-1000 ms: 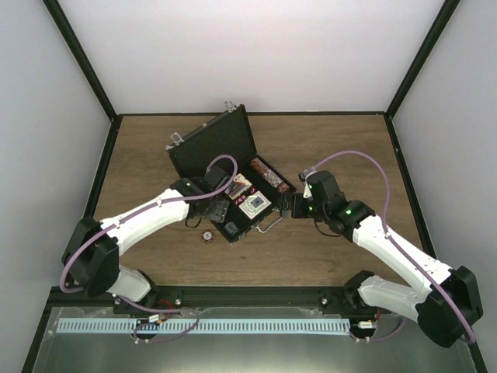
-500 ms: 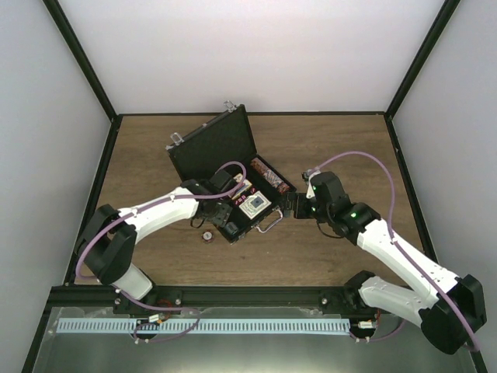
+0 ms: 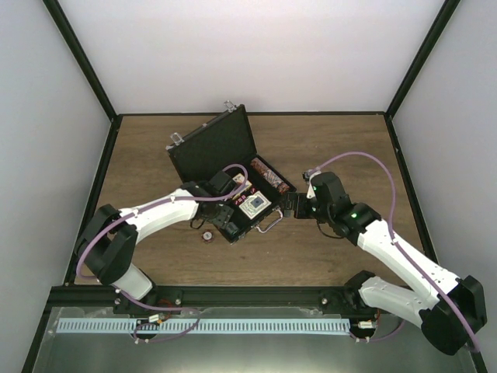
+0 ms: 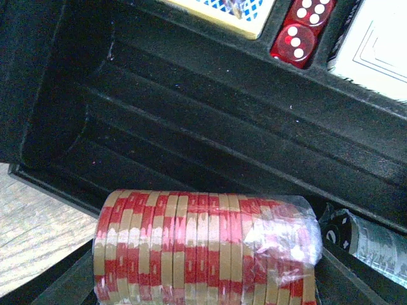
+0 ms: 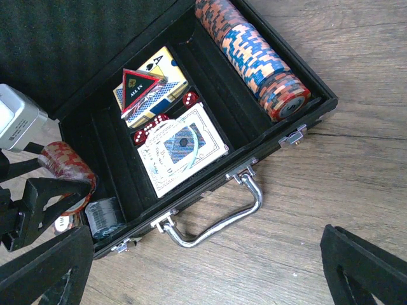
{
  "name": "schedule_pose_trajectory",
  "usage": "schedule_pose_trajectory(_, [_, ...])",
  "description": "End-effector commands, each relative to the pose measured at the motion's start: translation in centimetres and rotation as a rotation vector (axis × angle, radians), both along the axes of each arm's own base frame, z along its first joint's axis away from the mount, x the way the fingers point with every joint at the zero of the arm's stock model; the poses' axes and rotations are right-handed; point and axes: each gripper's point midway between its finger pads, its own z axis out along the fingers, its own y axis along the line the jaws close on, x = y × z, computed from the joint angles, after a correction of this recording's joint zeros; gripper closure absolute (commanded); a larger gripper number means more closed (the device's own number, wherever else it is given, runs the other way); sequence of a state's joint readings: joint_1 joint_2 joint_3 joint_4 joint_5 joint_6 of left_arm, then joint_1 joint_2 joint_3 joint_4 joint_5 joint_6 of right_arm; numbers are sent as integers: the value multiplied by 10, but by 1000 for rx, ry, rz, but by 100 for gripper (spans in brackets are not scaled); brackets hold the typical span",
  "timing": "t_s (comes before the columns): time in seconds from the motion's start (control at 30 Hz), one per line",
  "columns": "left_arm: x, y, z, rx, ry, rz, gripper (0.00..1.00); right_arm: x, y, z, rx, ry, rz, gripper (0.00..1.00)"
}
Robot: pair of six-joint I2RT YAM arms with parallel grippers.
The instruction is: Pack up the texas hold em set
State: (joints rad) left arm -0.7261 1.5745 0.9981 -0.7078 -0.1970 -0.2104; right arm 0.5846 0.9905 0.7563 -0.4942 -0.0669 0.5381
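The open black case (image 5: 216,89) sits mid-table (image 3: 334,148) between the two grippers; in the overhead view its long axis runs from 8 to 2 o'clock, the lid (image 3: 210,148) stands back toward 11, and the silver handle (image 3: 270,224) faces 5. The left gripper (image 3: 225,220) hangs over the 8 o'clock end of the tray, clamped on a roll of red-and-tan chips (image 4: 203,251). In its own wrist view the roll lies across the bottom at 6 o'clock, long axis 9 to 3, wrapped in clear film that bunches at the 3 o'clock end; the bare ribbed slot (image 4: 191,127) of the tray lies just beyond it toward 12. A film-wrapped black chip roll (image 4: 365,244) sits just beside it at 3, and two red dice (image 4: 299,35) show at 1.

The right gripper (image 3: 289,205) hovers off the case's 3 o'clock corner, jaws spread wide and holding nothing; from its wrist the handle lies a little below centre, apart from both fingers. There a blue, orange and red chip roll (image 5: 254,57) fills the slot at 1 o'clock, lying 11 to 4; a red-black triangle (image 5: 141,84) rests on a blue-backed deck (image 5: 168,95); a white-bordered deck (image 5: 181,149) lies nearer the handle. One loose disc (image 3: 208,235) lies on the wood at 7 o'clock from the left gripper.
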Motion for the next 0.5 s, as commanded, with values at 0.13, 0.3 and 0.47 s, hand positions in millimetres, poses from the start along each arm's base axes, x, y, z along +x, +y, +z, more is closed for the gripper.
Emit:
schedule_pose_trajectory(0.13, [-3,1,-12,40,29,-94,44,0,-5,6,-6,-8,-20,0])
schedule_pose_trajectory(0.3, [-3,-2,-17,43,43,-111,44,0,-7,6,-8,-6,-26,0])
schedule_pose_trajectory(0.47, [-9,2,-23,55,75,-91,41,-1,-7,6,-6,-3,-29,0])
